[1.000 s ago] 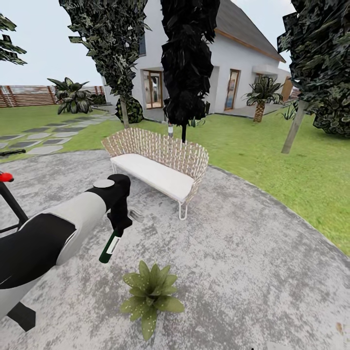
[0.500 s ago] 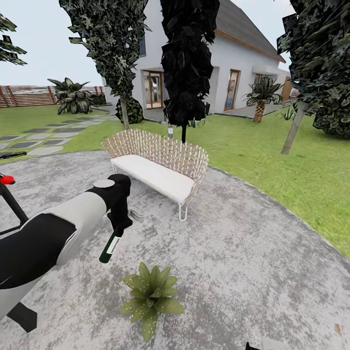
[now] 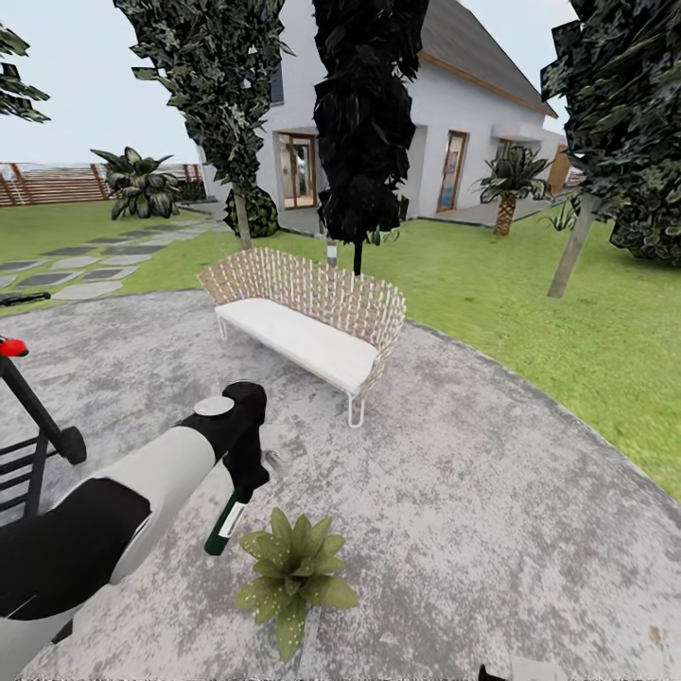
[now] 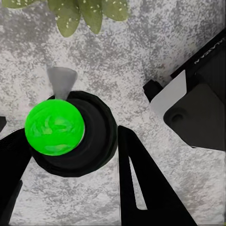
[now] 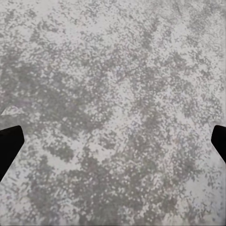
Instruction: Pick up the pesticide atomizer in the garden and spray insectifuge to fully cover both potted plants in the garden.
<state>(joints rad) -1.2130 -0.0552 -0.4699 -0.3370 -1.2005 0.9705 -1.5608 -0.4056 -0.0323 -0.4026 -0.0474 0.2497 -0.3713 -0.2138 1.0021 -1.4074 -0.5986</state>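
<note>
My left gripper (image 3: pixel 248 480) is shut on the pesticide atomizer (image 3: pixel 225 526), a slim dark bottle with a white label that hangs tilted below the fingers. It is just left of and slightly above one potted plant (image 3: pixel 293 569), a low rosette of speckled green leaves on the grey stone patio. Along the left wrist view the atomizer (image 4: pixel 70 134) shows as a dark round body with a bright green top and a grey nozzle, held between the black fingers (image 4: pixel 141 188); the plant's leaves (image 4: pixel 89 12) lie just beyond it. My right gripper (image 5: pixel 113 141) is open over bare patio stone.
A wicker bench with a white cushion (image 3: pixel 303 331) stands behind the plant on the patio (image 3: pixel 492 492). A black stand with a red knob (image 3: pixel 13 347) is at the far left. Lawn (image 3: pixel 567 312), tree trunks and a white house lie beyond.
My left arm has moved down and to the right with the atomizer, bringing it closer to the potted plant. The bench and plant have stayed in place.
</note>
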